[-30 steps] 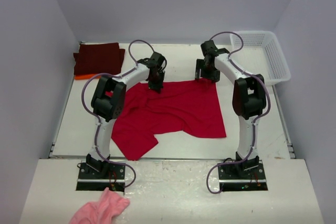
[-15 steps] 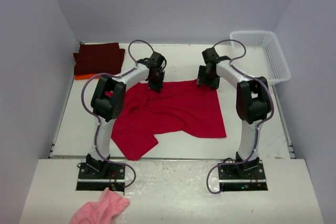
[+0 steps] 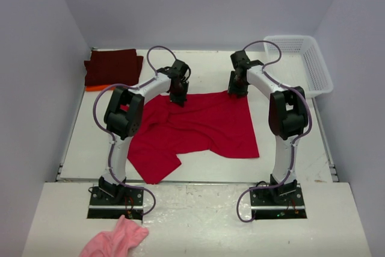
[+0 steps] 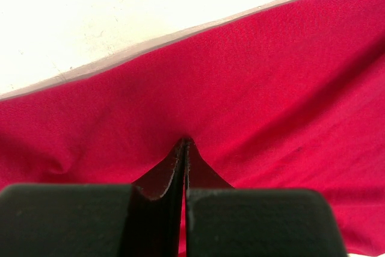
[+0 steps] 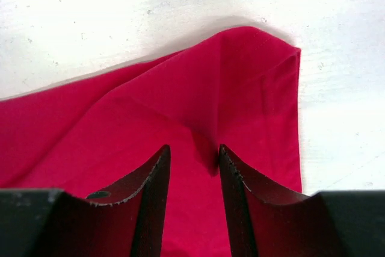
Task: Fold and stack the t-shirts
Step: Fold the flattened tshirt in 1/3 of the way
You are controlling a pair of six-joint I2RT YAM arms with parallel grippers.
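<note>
A bright red t-shirt [image 3: 198, 127] lies spread and rumpled on the white table [image 3: 204, 64]. My left gripper [image 3: 178, 97] is at its far left edge, shut with a pinch of the red fabric [image 4: 271, 88] between the fingers [image 4: 185, 142]. My right gripper [image 3: 236, 90] is down on the far right corner. Its jaws [image 5: 194, 151] stand apart, and a raised ridge of red cloth [image 5: 180, 100] sits between them. A folded dark maroon t-shirt [image 3: 113, 66] rests at the back left on an orange t-shirt [image 3: 91, 88], of which only an edge shows.
A white mesh basket [image 3: 322, 70] stands at the back right. A small pink fluffy cloth [image 3: 117, 239] lies on the near ledge by the left arm's base. Walls close in the table on three sides.
My right gripper has come down onto the red t-shirt's far right corner and its jaws have narrowed. The left gripper has kept its hold and place.
</note>
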